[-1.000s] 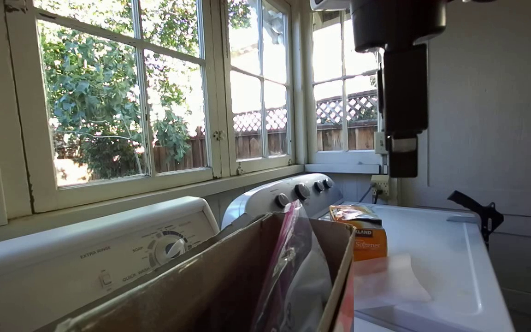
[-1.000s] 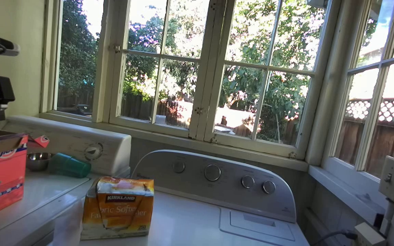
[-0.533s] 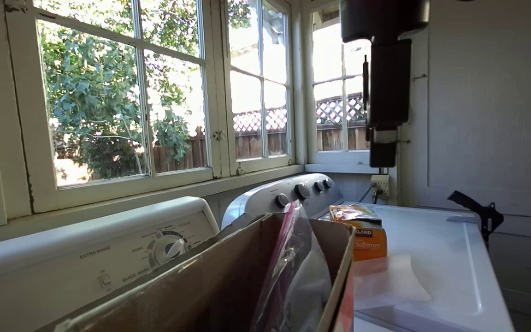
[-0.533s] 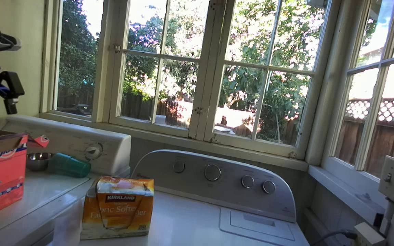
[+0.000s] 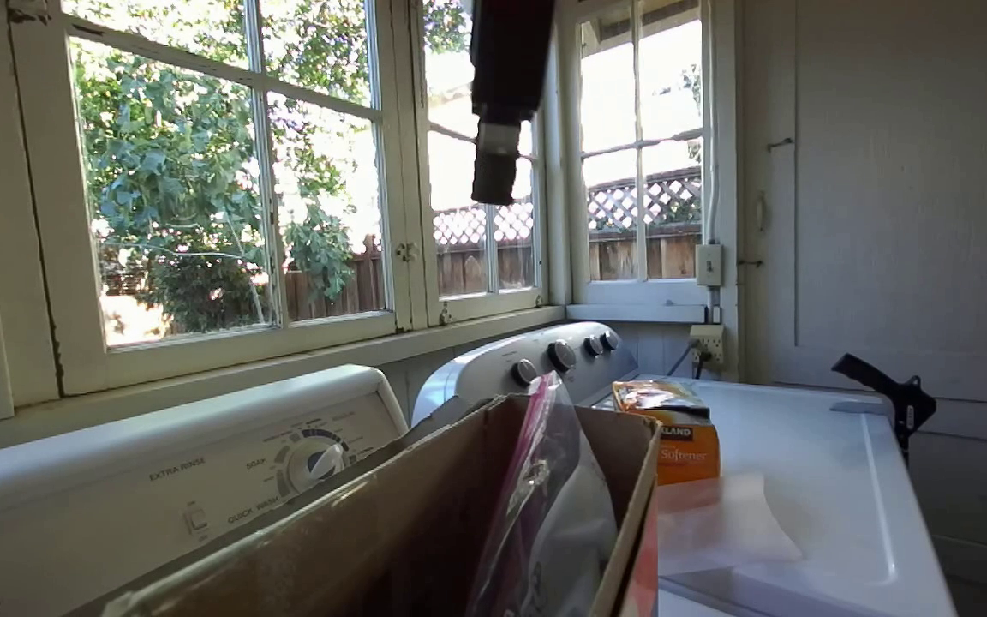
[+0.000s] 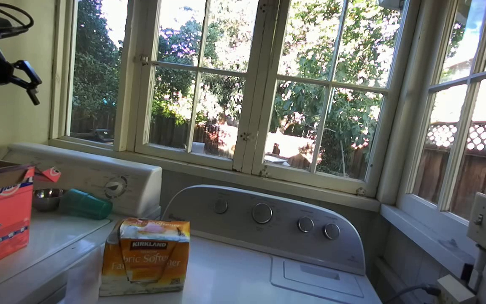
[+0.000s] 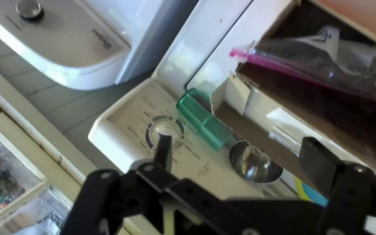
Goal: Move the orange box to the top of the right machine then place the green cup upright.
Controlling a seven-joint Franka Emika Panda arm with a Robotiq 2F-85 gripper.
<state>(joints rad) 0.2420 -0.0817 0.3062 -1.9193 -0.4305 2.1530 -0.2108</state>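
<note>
In an exterior view the gripper (image 6: 12,107) has risen toward one o'clock and turned so that both jaws show, spread wide with nothing between them; the orange box (image 6: 6,223) and the green cup (image 6: 85,204) show no displacement. The box stands open-topped on the neighbouring machine (image 6: 57,236), at six o'clock of the gripper, the cup lies on its side at the box's three o'clock, and the right machine (image 6: 226,266) sits farther out that way. Neither task item is met, and the turn presumably serves to line up a first grip on the box.
</note>
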